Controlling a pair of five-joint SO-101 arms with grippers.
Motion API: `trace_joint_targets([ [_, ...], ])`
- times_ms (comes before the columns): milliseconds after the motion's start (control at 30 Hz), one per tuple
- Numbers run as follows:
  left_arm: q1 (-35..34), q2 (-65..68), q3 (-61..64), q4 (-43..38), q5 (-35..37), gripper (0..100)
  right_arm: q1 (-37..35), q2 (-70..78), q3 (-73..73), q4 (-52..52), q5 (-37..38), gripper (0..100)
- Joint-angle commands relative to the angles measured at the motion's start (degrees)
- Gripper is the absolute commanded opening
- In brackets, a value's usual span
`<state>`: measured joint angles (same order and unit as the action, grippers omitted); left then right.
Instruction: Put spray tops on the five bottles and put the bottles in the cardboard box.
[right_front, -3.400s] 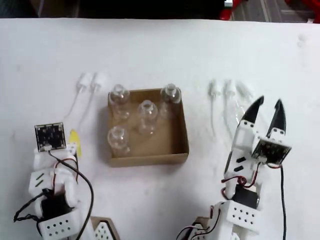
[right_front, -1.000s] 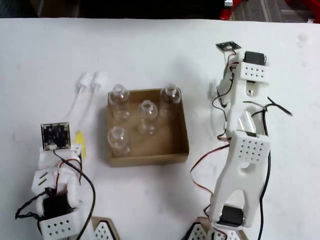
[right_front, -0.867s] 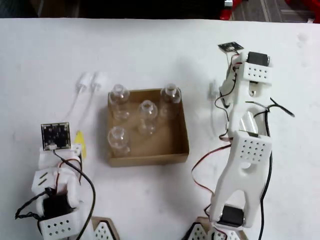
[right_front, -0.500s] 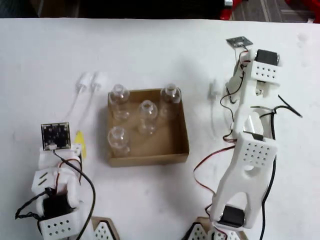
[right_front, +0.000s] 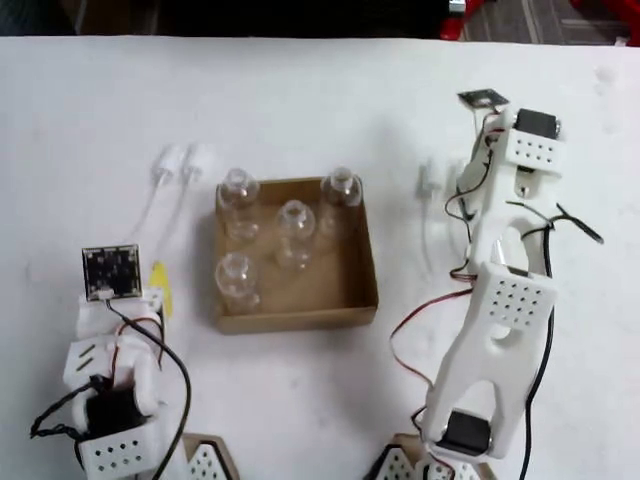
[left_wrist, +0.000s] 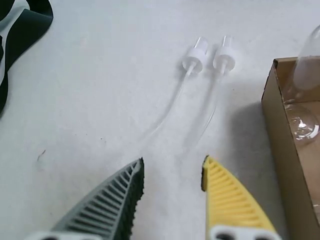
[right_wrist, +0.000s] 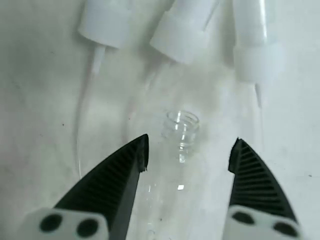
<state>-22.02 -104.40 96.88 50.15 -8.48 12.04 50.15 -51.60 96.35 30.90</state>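
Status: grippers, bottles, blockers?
Left gripper open, short of two spray tops. Right gripper open astride uncapped bottle beside three spray tops. Four uncapped bottles in cardboard box. Nothing blocking.

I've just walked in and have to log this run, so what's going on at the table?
The right arm's black gripper is open and hangs over a clear topless bottle on the white table, next to three white spray tops. Four clear bottles stand without tops in the brown cardboard box. The left arm's grey-and-yellow gripper is open and faces two more white spray tops beside the box.
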Motion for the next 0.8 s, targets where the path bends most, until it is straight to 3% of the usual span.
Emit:
trace_joint_targets([
  [0, 0.48, -0.48, 0.09, 0.18, -0.62, 18, -2.07, -0.48, -2.20, -0.31, 0.79, 22.9],
  [333, 0.48, -0.48, 0.09, 0.18, -0.62, 18, -1.01, 0.04, -1.67, -0.75, 0.79, 11.6],
  [600, 0.40, -0.48, 0.09, 0.18, -0.62, 18, -0.75, 4.09, -2.20, -2.95, 0.79, 10.6],
  [767, 0.40, -0.48, 0.09, 0.18, -0.62, 18, -0.66, 3.21, -3.08, -2.15, 0.79, 1.7],
])
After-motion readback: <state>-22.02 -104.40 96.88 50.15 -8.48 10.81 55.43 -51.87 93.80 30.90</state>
